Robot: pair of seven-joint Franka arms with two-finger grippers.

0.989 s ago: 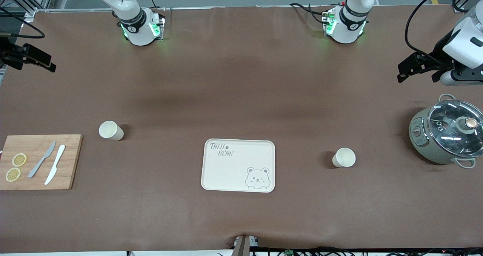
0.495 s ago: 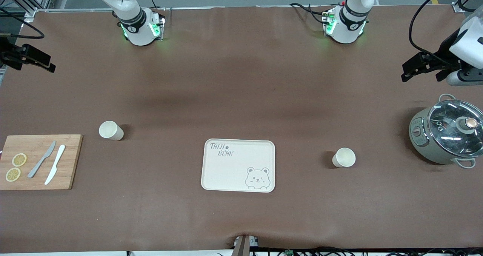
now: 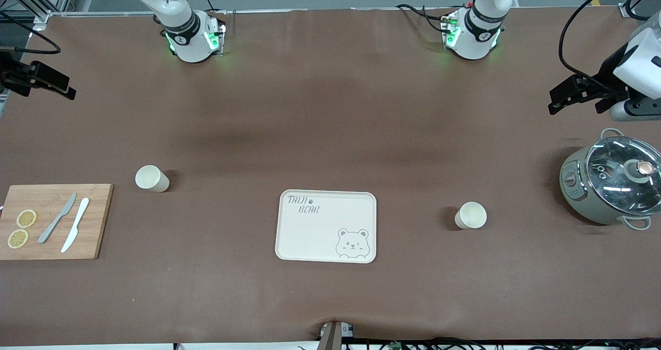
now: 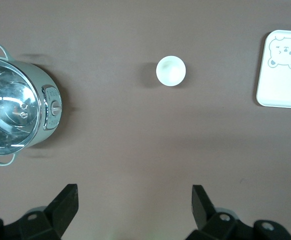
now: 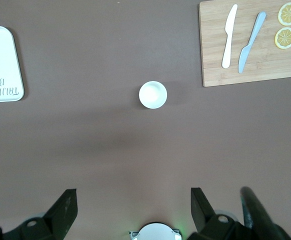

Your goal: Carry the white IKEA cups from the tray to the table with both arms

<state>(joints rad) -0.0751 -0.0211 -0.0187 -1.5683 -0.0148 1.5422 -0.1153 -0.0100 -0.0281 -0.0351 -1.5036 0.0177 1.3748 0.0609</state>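
Two white IKEA cups stand upright on the brown table. One cup is toward the right arm's end, beside the cutting board; it also shows in the right wrist view. The other cup is toward the left arm's end, between the tray and the pot; it also shows in the left wrist view. My left gripper hangs open and empty high over the table near the pot. My right gripper hangs open and empty high over the table's other end.
A cream bear-print tray lies mid-table between the cups. A wooden cutting board with two knives and lemon slices lies at the right arm's end. A grey pot with a glass lid stands at the left arm's end.
My left gripper has barely moved. My right gripper has barely moved. Cups and tray are unmoved.
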